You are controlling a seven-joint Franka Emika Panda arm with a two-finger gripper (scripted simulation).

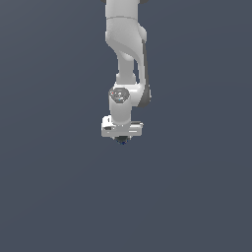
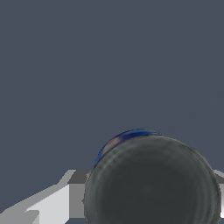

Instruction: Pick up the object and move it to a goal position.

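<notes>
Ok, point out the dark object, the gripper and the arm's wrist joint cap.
dark object (image 1: 122,141), exterior view, on the bit showing below the gripper.
gripper (image 1: 122,139), exterior view, just under its white body, where the fingers would be.
wrist joint cap (image 1: 118,95), exterior view, on the round grey disc.

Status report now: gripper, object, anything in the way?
Gripper right over object, jaw state unclear. Object dark, round, close below wrist camera. Nothing else visible.
</notes>
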